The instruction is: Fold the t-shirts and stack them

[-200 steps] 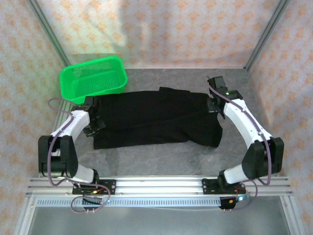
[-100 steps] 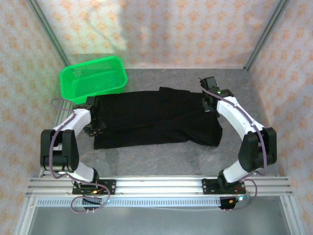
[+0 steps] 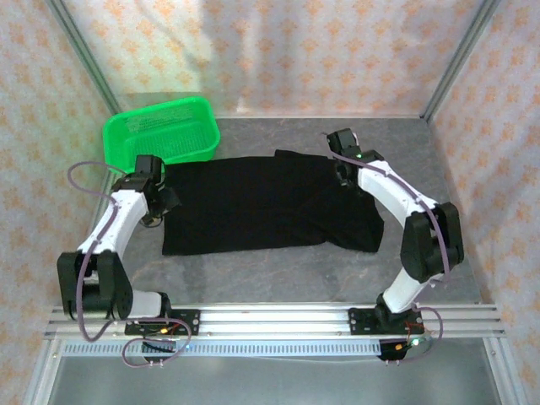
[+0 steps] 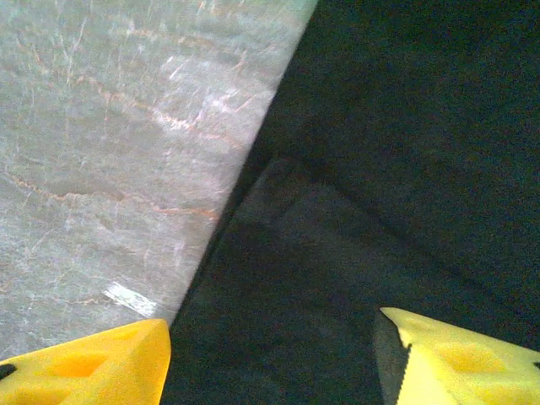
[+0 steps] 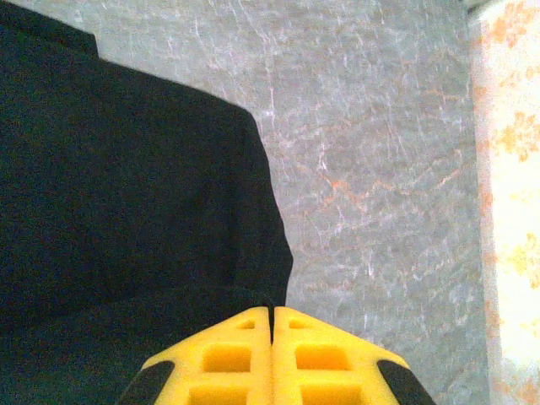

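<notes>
Grey marbled table (image 3: 278, 270) carries the black t-shirt (image 3: 261, 202), spread flat at centre. Over its left edge the left gripper (image 4: 272, 337) stands with fingers apart. At the right edge the right gripper (image 5: 272, 314) has its fingers pressed together, hold unconfirmed. Risk: a one-sided pull drags the cloth, skewing the fold.

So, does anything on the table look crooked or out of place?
Yes: the black t-shirt lies unevenly. Its right end bulges out sideways, and a flap sticks out at the far side, so the outline is irregular.
</notes>
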You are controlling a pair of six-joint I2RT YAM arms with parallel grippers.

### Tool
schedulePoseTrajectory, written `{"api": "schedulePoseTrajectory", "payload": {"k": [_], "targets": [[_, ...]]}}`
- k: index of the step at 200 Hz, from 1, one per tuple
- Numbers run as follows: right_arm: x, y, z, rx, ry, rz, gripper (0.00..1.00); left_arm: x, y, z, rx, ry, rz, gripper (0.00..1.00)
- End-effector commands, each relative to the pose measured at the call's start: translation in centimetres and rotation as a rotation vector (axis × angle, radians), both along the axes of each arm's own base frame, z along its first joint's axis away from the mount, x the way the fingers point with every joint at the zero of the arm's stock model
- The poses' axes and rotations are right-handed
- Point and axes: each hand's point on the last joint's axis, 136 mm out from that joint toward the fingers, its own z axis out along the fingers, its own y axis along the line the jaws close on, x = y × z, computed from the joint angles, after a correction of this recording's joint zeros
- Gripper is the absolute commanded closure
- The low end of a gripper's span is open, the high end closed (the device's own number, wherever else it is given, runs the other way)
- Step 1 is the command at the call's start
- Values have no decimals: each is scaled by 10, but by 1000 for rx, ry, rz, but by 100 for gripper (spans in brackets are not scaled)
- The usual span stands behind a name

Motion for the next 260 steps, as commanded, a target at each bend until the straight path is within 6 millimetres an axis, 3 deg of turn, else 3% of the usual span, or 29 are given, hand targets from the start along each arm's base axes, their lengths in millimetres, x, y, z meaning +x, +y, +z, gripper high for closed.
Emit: {"api": "schedulePoseTrajectory", "payload": {"k": [1,89,97,112,123,151,178,204,220,236,260], "targets": [[16,3,8,-42,-41,12,95,-10,-17,7,-78,-7,17,34],[44,15,-15,-76,-53,30,89,-25,-38,-28,-165,22,43,36],[48,14,-13,-80,-72,19,82,-25,-39,-31,-168,26,47,36],[51,14,-6,-69,-89,-10,55,-25,-43,-37,-178,40,47,37],[49,14,2,-44,-87,-34,46,-25,-44,-40,-174,45,45,37],[18,11,21,58,-73,-85,28,-27,-46,-46,-177,50,55,37],[-41,10,20,218,2,-135,24,-25,-49,-50,-186,49,57,37],[-102,6,-14,334,118,-207,24,-21,-56,-57,-201,50,47,38],[-129,-1,-40,367,178,-266,25,-18,-61,-62,-207,57,38,39],[-146,-11,-61,406,218,-337,26,-18,-62,-69,-211,69,42,40],[-156,-32,-80,424,229,-431,28,-17,-60,-76,-201,79,52,41]]}}
